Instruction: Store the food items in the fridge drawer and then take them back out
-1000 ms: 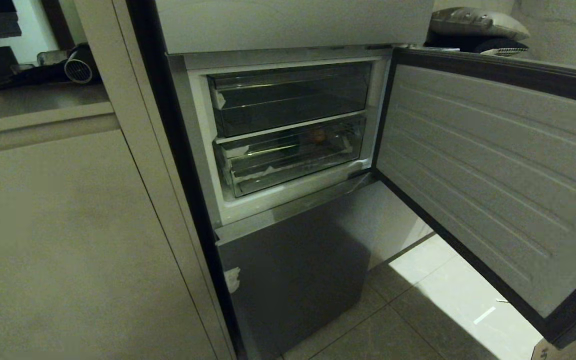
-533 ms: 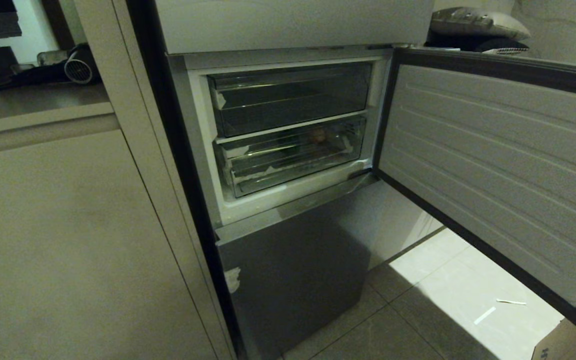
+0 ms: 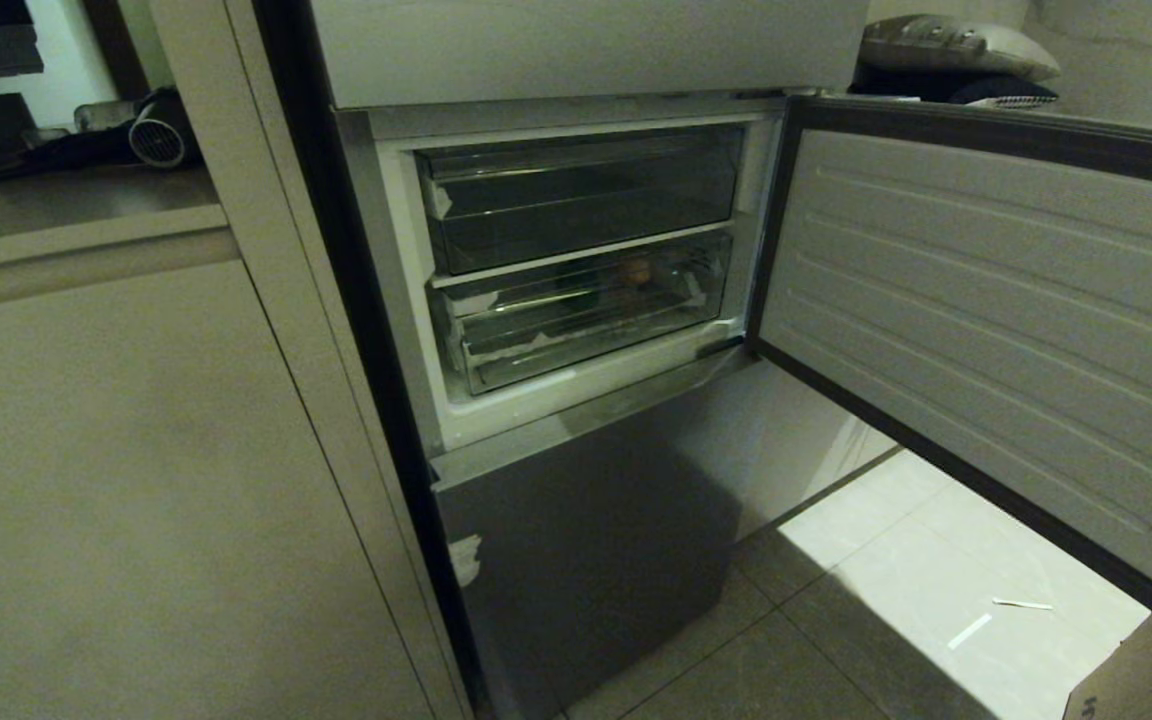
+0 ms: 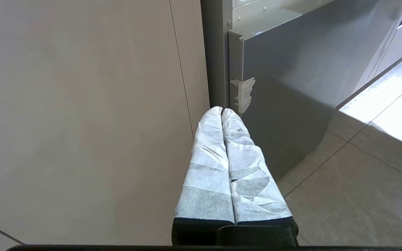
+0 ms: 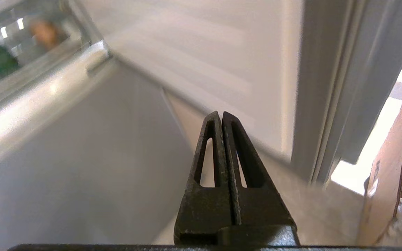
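Fruit [image 5: 45, 31] in drawer [image 5: 19, 75]; right tool [image 5: 221, 116] apart, closed.

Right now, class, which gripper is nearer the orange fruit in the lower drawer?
Right. The right gripper points below the drawer holding the fruit; the left gripper sits low by the bottom door.

right gripper [image 5: 221, 116] jaws closed, empty; fridge door [image 5: 201, 59]

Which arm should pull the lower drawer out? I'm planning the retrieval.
Probably right: its shut claw points toward the open door beside the fridge drawer holding the ball; the left claw faces the bottom door.
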Controlling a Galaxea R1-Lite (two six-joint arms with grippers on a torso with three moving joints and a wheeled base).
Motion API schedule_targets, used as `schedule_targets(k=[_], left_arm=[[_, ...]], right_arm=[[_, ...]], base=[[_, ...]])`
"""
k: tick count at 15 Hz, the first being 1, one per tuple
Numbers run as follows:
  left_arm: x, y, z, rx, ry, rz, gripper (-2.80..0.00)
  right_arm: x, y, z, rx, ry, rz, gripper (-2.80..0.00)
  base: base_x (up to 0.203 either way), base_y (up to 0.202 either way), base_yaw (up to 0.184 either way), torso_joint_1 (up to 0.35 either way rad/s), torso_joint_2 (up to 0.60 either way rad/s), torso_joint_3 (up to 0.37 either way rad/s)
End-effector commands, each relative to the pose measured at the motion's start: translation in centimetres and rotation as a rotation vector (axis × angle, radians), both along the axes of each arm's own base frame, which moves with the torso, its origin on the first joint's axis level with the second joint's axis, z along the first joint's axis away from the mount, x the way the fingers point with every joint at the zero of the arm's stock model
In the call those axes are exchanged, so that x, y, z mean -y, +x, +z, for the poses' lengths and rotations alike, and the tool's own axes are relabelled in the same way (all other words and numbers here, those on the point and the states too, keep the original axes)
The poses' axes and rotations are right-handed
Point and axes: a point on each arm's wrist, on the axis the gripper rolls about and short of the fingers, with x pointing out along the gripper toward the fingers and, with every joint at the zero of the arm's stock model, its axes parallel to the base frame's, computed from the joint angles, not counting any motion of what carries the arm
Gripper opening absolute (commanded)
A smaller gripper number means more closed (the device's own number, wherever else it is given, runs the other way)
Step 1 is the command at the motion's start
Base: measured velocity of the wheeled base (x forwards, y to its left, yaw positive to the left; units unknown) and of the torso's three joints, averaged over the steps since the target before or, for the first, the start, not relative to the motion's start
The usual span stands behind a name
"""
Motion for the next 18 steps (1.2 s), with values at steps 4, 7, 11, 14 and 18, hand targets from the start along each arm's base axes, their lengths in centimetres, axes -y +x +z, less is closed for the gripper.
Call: schedule_targets(k=[4,7,11,14,18], left_arm=[[0.0,0.0,0.0,0.0,0.0,0.0,-2.8],[0.0,0.0,0.0,0.0,0.0,0.0,-2.8],[0.0,0.0,0.0,0.0,0.0,0.0,-2.8],[0.0,0.0,0.0,0.002,-0.004,0.001,-2.8],[0.0,0.0,0.0,0.002,-0.055,0.008,-2.8]], right_arm=[[-0.8,-2.3,-2.9,-0.025,-0.023,0.098,-2.8],[-1.5,-3.7,-5.8,-0.08,-0.078,0.18,-2.8],[-2.3,-6.6,-7.2,0.008,-0.115,0.311,-2.8],[-2.5,-9.3,-8.6,0.097,-0.16,0.325,-2.8],[-2.2,-10.7,-10.3,0.124,-0.384,0.247,-2.8]], base=[[0.0,0.0,0.0,0.0,0.0,0.0],[0.0,0.0,0.0,0.0,0.0,0.0],[0.0,0.0,0.0,0.0,0.0,0.0],[0.0,0.0,0.0,0.0,0.0,0.0],[0.0,0.0,0.0,0.0,0.0,0.0]])
